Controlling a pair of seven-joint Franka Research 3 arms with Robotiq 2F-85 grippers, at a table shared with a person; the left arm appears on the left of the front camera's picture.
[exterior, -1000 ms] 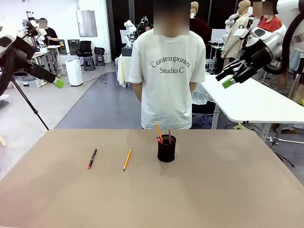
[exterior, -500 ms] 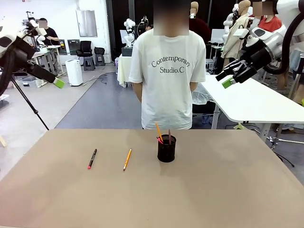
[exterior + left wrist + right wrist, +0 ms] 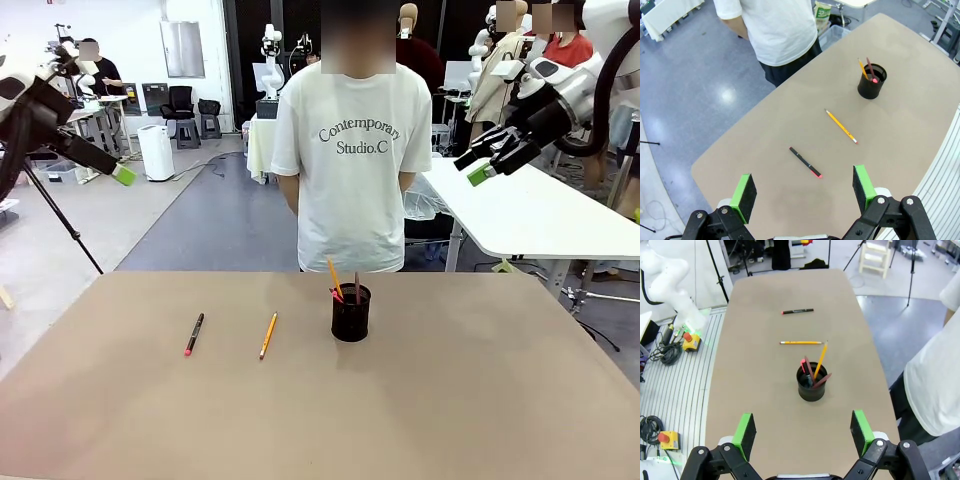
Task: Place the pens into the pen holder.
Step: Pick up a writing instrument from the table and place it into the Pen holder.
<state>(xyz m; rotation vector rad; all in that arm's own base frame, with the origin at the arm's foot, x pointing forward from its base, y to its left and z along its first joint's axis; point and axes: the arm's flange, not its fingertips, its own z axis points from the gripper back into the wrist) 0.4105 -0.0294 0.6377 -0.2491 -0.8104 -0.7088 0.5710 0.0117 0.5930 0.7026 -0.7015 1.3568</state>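
A black mesh pen holder point(image 3: 351, 312) point(image 3: 871, 84) point(image 3: 811, 384) stands near the table's far middle with several pens in it, one yellow-orange point(image 3: 335, 273), one with a pink end point(image 3: 803, 365). Left of it on the table lie a yellow-orange pencil point(image 3: 268, 335) point(image 3: 841, 126) point(image 3: 801, 342) and a black pen with a red-pink end point(image 3: 194, 334) point(image 3: 805, 162) point(image 3: 797, 311). My left gripper point(image 3: 118, 172) point(image 3: 804, 195) hangs open high at the left. High at the right, my right gripper point(image 3: 478, 165) point(image 3: 804, 434) is open too, empty.
A person in a white T-shirt point(image 3: 352, 150) stands at the table's far edge, hands behind the back. The tan table point(image 3: 480, 400) is bare around the holder. A white table point(image 3: 540, 210) stands beyond at the right.
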